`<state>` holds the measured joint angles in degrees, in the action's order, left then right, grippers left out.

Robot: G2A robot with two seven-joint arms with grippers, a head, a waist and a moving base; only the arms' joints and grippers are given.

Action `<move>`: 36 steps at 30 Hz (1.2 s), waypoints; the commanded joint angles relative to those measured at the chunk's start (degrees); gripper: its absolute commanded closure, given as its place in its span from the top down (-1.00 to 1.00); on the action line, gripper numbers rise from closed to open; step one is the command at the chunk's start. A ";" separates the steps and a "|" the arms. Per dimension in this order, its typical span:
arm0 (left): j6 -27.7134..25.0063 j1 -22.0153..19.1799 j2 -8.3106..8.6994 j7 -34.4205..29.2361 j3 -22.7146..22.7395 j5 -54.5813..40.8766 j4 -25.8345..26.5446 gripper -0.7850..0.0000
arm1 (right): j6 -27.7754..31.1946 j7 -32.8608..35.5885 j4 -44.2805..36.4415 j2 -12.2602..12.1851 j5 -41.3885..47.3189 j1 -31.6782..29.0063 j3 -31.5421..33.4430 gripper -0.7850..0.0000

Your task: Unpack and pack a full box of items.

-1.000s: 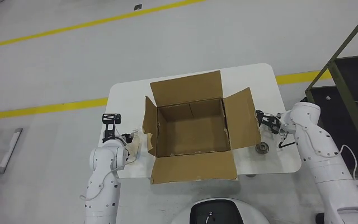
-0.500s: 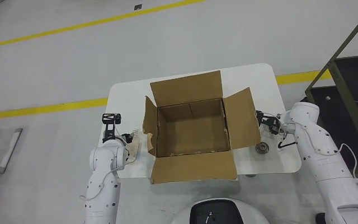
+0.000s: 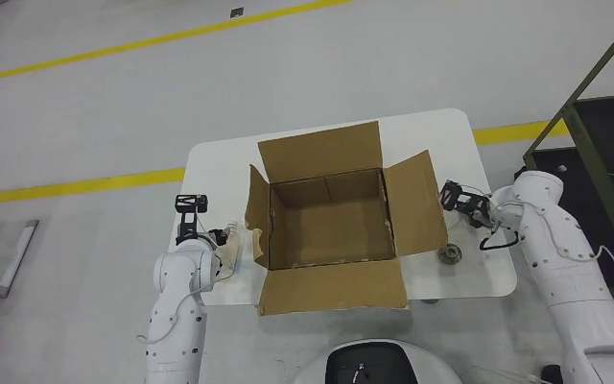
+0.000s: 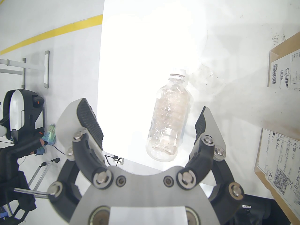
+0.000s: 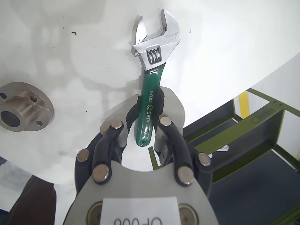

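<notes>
Top and wrist views of a two-armed robot at a white table (image 3: pixel 223 161). A cardboard box (image 3: pixel 330 228) stands at the middle of the table with all four flaps folded outward; its brown floor is bare.

Left of the box, the left gripper (image 4: pixel 144 110) is spread wide. A clear plastic bottle (image 4: pixel 169 115) lies on its side on the table below the gap between the fingers, closer to one finger than to the other and touching neither. Its white cap points away from the wrist. A box flap with printed labels lies just beside this gripper.

Right of the box, the right gripper (image 5: pixel 146 108) is pinched on the green handle of an adjustable wrench (image 5: pixel 153 52). The steel head projects beyond the fingertips over the table, with its jaws pointing away from the wrist. Whether the head touches the tabletop cannot be told. In the top view this gripper (image 3: pixel 460 203) sits just beside the right flap.

A round metal flange (image 3: pixel 448 253) with a centre bore and bolt holes rests on the table, nearer than the right gripper and apart from the wrench.
</notes>
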<state>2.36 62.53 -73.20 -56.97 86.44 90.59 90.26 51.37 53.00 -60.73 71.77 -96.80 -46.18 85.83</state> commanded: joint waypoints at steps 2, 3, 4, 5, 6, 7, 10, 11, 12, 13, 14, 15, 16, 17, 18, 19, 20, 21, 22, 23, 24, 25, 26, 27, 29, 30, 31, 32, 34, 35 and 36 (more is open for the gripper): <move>0.00 0.00 0.00 0.00 0.00 0.00 0.00 1.00 | -1.99 1.90 -0.11 -0.30 3.91 -0.33 0.94 -1.00; 0.00 0.00 0.00 0.00 0.00 0.00 0.00 1.00 | -2.40 2.32 -0.46 -0.43 5.31 -0.54 1.13 -1.00; 0.00 0.00 0.00 0.00 0.00 0.00 0.00 1.00 | -2.85 2.77 -0.85 -0.60 6.49 -0.83 1.26 -1.00; 0.00 0.00 0.00 0.00 0.00 0.00 0.00 1.00 | -3.52 3.44 -1.51 -0.77 7.71 -1.07 1.47 -1.00; 0.00 0.00 0.00 0.00 0.00 0.00 0.00 1.00 | -3.71 3.63 -2.63 -0.94 9.26 -1.44 1.64 -1.00; 0.00 0.00 0.00 0.00 0.00 0.00 0.00 1.00 | -4.00 3.92 -3.78 -1.16 10.29 -2.02 1.67 -1.00; 0.00 0.00 0.00 0.00 0.00 0.00 0.00 1.00 | -5.19 5.10 -7.80 -1.92 13.04 -3.95 1.54 -1.00; 0.00 0.00 0.00 0.00 0.00 0.00 0.00 1.00 | -5.74 5.66 -9.14 -2.19 14.05 -4.54 1.61 -1.00; 0.00 0.00 0.00 0.00 0.00 0.00 0.00 1.00 | -6.31 6.23 -10.29 -2.48 15.12 -5.15 1.70 -1.00; 0.00 0.00 0.00 0.00 0.00 0.00 0.00 1.00 | -6.81 6.73 -11.43 -2.76 16.42 -5.74 1.83 -1.00; 0.00 0.00 0.00 0.00 0.00 0.00 0.00 1.00 | -7.33 7.25 -12.68 -3.03 17.99 -6.26 2.08 -1.00; 0.00 0.00 0.00 0.00 0.00 0.00 0.00 1.00 | -7.98 7.89 -13.94 -3.33 19.16 -6.88 2.17 -1.00; 0.00 0.00 0.00 0.00 0.00 0.00 0.00 1.00 | -8.51 8.42 -15.29 -3.58 20.92 -7.52 2.45 -1.00; 0.00 0.00 0.00 0.00 0.00 0.00 0.00 1.00 | -9.08 8.99 -16.52 -3.85 22.50 -8.23 2.61 -1.00; 0.00 0.00 0.00 0.00 0.00 0.00 0.00 1.00 | -10.07 9.98 -17.71 -4.13 23.81 -8.83 2.98 -1.00; 0.00 0.00 0.00 0.00 0.00 0.00 0.00 1.00 | -10.96 10.87 -18.84 -4.35 25.26 -9.34 3.35 -1.00; 0.00 0.00 0.00 0.00 0.00 0.00 0.00 1.00 | -11.23 11.14 -19.59 -4.51 25.87 -9.62 3.44 -1.00; 0.00 0.00 0.00 0.00 0.00 0.00 0.00 1.00 | -11.23 11.14 -19.59 -4.51 25.87 -9.62 3.44 -1.00; 0.00 0.00 0.00 0.00 0.00 0.00 0.00 1.00 | -11.23 11.14 -19.59 -4.51 25.87 -9.62 3.44 -1.00; 0.00 0.00 0.00 0.00 0.00 0.00 0.00 1.00 | -11.23 11.14 -19.59 -4.51 25.87 -9.62 3.44 -1.00; 0.00 0.00 0.00 0.00 0.00 0.00 0.00 1.00 | -11.23 11.14 -19.59 -4.51 25.87 -9.62 3.44 -1.00; 0.00 0.00 0.00 0.00 0.00 0.00 0.00 1.00 | -11.23 11.14 -19.59 -4.51 25.87 -9.62 3.44 -1.00; 0.00 0.00 0.00 0.00 0.00 0.00 0.00 1.00 | -11.23 11.14 -19.59 -4.51 25.87 -9.62 3.44 -1.00; 0.00 0.00 0.00 0.00 0.00 0.00 0.00 1.00 | -11.23 11.14 -19.59 -4.51 25.87 -9.62 3.44 -1.00; 0.00 0.00 0.00 0.00 0.00 0.00 0.00 1.00 | -11.23 11.14 -19.59 -4.51 25.87 -9.62 3.44 -1.00; 0.00 0.00 0.00 0.00 0.00 0.00 0.00 1.00 | -11.23 11.14 -19.59 -4.51 25.87 -9.62 3.44 -1.00; 0.00 0.00 0.00 0.00 0.00 0.00 0.00 1.00 | -11.23 11.14 -19.59 -4.51 25.87 -9.62 3.44 -1.00; 0.00 0.00 0.00 0.00 0.00 0.00 0.00 1.00 | -11.98 10.44 -19.55 -4.50 26.07 -10.05 3.43 -1.00; 0.00 0.00 0.00 0.00 0.00 0.00 0.00 1.00 | -14.67 10.07 -20.75 -4.57 25.89 -11.24 3.45 -1.00; 0.00 0.00 0.00 0.00 0.00 0.00 0.00 1.00 | -16.64 10.63 -21.72 -4.61 25.67 -11.82 3.59 -1.00; 0.00 0.00 0.00 0.00 0.00 0.00 0.00 1.00 | -18.36 11.05 -22.80 -4.63 26.18 -12.50 3.78 -1.00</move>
<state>2.36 62.53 -73.20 -56.97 86.44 90.59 90.26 35.09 63.49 -82.47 67.16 -70.96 -58.06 89.44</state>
